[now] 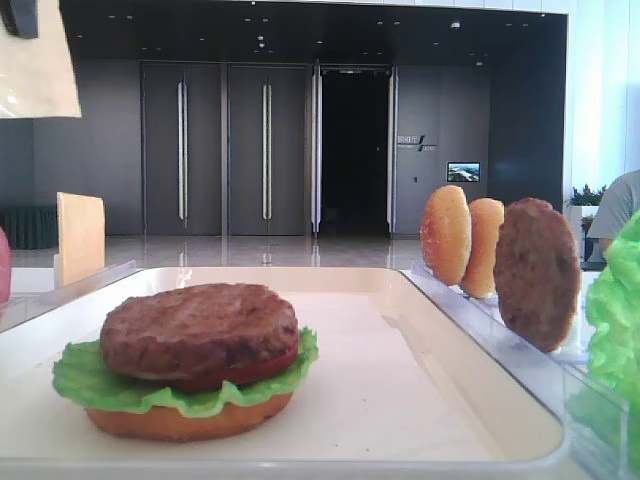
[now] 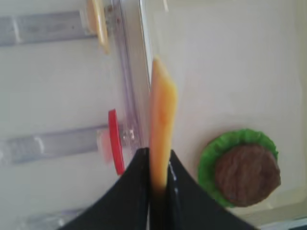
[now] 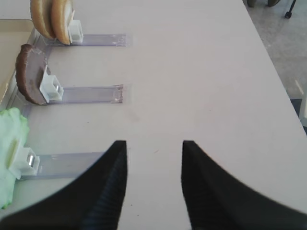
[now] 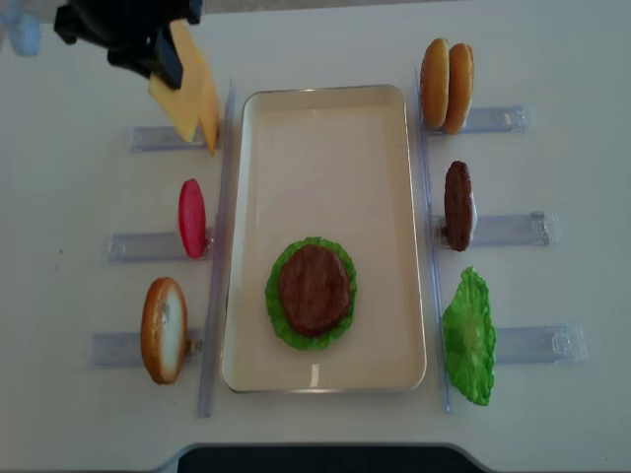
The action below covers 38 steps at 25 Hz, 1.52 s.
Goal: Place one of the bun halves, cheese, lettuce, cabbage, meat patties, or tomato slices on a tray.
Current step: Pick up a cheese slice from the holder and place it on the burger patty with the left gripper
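My left gripper [image 2: 156, 151] is shut on the upper edge of a pale yellow-orange cheese slice [image 2: 161, 108]. From above, the left gripper [image 4: 138, 39] holds this cheese [image 4: 182, 94] in the air over the far-left rack, just outside the tray's left rim. The cream-white tray [image 4: 325, 94] carries a stack: bun half [image 1: 190, 420], lettuce [image 1: 90, 385], tomato slice [image 1: 245, 372] and meat patty [image 4: 314, 286] on top. My right gripper [image 3: 154, 143] stands open over bare table with nothing between its fingers.
Clear racks flank the tray. On the right stand two bun halves [image 4: 446, 87], a patty [image 4: 457, 205] and lettuce [image 4: 469, 335]. On the left stand another cheese slice [image 1: 80, 235], a tomato slice [image 4: 191, 217] and a bun half [image 4: 164, 329].
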{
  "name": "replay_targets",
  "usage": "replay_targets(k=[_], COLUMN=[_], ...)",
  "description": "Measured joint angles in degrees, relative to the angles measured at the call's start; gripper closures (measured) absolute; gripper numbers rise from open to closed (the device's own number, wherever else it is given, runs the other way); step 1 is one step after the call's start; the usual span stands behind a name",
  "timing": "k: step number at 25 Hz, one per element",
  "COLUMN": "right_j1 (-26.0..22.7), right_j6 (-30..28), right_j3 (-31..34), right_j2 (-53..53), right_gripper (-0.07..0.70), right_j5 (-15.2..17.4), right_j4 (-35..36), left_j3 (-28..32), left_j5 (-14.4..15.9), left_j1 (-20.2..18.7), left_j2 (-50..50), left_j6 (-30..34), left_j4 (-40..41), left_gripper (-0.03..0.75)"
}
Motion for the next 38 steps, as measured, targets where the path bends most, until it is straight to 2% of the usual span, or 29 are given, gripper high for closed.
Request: replay_targets(k=[7, 11, 17, 24, 29, 33, 38], right_j1=[0.0, 0.0, 0.0, 0.0, 0.0, 0.0, 0.0], right_j6=[0.0, 0.0, 0.0, 0.0, 0.0, 0.0, 0.0], right_j3=[0.0, 0.0, 0.0, 0.0, 0.0, 0.0, 0.0], right_j2=[0.0, 0.0, 0.0, 0.0, 0.0, 0.0, 0.0], right_gripper=[0.338, 0.338, 0.338, 0.338, 0.338, 0.338, 0.338], right_j5=[0.0, 0.0, 0.0, 0.0, 0.0, 0.0, 0.0], right_j4=[0.0, 0.0, 0.0, 0.0, 0.0, 0.0, 0.0], left_j3=[16.7, 23.9, 31.4, 36.0, 36.4, 38.1, 40.4], left_j5=[0.0, -0.1, -0.4, -3.1, -8.3, -14.6, -19.8], left_j1=[0.0, 0.0, 0.0, 0.0, 0.0, 0.0, -0.4], left_j2=[-12.7, -19.7, -29.0, -31.0, -31.1, -28.9, -23.0], left_j6=[-0.1, -0.1, -1.4, -1.6, -0.1, 8.7, 20.6], left_j4=[-0.8, -3.0, -3.8, -4.0, -7.8, -22.1, -37.8], left_gripper=[0.685, 0.685, 0.685, 0.685, 0.685, 0.685, 0.685])
